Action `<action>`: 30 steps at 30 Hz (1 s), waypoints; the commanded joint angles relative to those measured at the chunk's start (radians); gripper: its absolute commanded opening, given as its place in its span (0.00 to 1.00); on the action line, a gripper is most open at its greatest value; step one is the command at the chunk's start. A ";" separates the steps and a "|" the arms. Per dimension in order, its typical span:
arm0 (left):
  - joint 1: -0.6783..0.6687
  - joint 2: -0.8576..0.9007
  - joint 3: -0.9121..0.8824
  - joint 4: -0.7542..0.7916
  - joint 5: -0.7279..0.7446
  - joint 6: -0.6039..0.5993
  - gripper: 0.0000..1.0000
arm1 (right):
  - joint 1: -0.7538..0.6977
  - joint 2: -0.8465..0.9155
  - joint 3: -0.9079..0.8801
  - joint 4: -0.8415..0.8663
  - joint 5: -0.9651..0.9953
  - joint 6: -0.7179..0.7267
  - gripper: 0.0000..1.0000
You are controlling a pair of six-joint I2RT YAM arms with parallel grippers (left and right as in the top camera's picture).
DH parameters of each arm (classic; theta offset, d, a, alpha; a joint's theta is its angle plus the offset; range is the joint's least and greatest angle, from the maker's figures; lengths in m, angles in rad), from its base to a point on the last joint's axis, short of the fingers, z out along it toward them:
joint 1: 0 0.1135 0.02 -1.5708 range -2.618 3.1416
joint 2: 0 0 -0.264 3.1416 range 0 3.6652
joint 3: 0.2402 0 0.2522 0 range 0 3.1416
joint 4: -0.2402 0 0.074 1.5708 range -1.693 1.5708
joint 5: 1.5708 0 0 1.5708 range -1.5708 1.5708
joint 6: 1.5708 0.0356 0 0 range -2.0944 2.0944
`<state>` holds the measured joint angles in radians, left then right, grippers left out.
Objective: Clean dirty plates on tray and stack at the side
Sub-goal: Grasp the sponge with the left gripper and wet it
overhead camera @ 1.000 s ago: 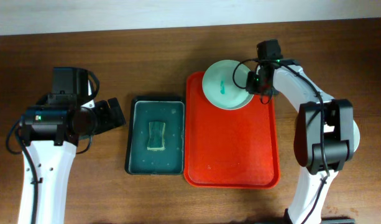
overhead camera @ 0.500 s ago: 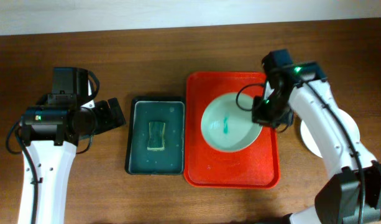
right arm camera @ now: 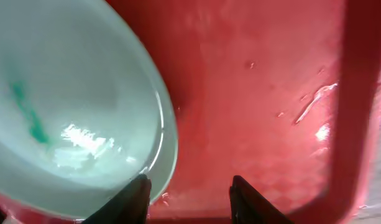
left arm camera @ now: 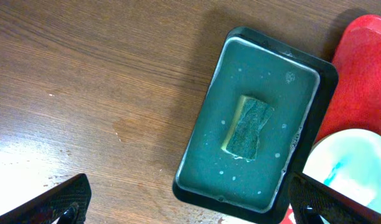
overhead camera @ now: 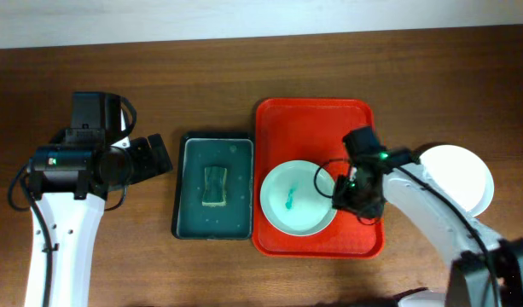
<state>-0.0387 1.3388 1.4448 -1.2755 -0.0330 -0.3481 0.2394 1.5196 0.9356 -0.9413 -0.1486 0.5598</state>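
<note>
Overhead: the mint green plate lies in the lower left of the red tray, with the right gripper at its right rim. A white plate sits on the table at far right.

Left wrist: the left gripper has its fingers wide apart at the bottom corners, with the dark green tray and its sponge mid-frame.

Right wrist: the fingers are apart, the plate's rim just beside the left one

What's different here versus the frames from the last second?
The right gripper brought the mint green plate from the red tray's far end to its near left corner; its jaws now stand apart at the plate's right rim. With the arm swung away, a white plate on the table right of the tray shows. The left gripper, dark green tray and sponge have not moved.
</note>
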 commanded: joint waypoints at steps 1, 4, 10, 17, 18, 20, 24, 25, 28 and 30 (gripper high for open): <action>0.005 -0.008 0.009 0.002 0.001 0.005 0.99 | -0.013 -0.170 0.107 -0.029 -0.035 -0.272 0.45; 0.005 -0.008 0.009 0.010 0.049 -0.006 0.99 | -0.013 -0.302 0.139 -0.024 -0.040 -0.317 0.51; -0.104 0.070 -0.006 0.047 0.138 0.043 0.86 | -0.011 -0.358 0.139 -0.042 -0.039 -0.317 0.55; -0.322 0.404 -0.202 0.201 0.069 0.017 0.53 | -0.011 -0.306 0.139 -0.045 -0.039 -0.317 0.56; -0.321 0.472 -0.206 0.230 0.070 0.011 0.53 | -0.011 -0.305 0.139 -0.047 -0.039 -0.317 0.56; -0.321 0.569 -0.206 0.275 0.063 0.012 0.50 | -0.011 -0.305 0.139 -0.048 -0.039 -0.317 0.56; -0.321 0.659 -0.206 0.298 0.063 0.013 0.00 | -0.011 -0.304 0.139 -0.047 -0.039 -0.317 0.56; -0.321 0.655 -0.204 0.291 0.063 0.017 0.00 | -0.011 -0.304 0.139 -0.047 -0.039 -0.317 0.56; -0.302 0.629 -0.120 0.205 0.063 0.028 0.00 | -0.011 -0.304 0.139 -0.051 -0.039 -0.317 0.55; -0.289 0.615 -0.034 0.121 0.061 0.028 0.43 | -0.011 -0.304 0.139 -0.055 -0.039 -0.317 0.55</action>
<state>-0.3492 1.9667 1.2999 -1.0962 0.0444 -0.3317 0.2295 1.2129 1.0641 -0.9924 -0.1791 0.2539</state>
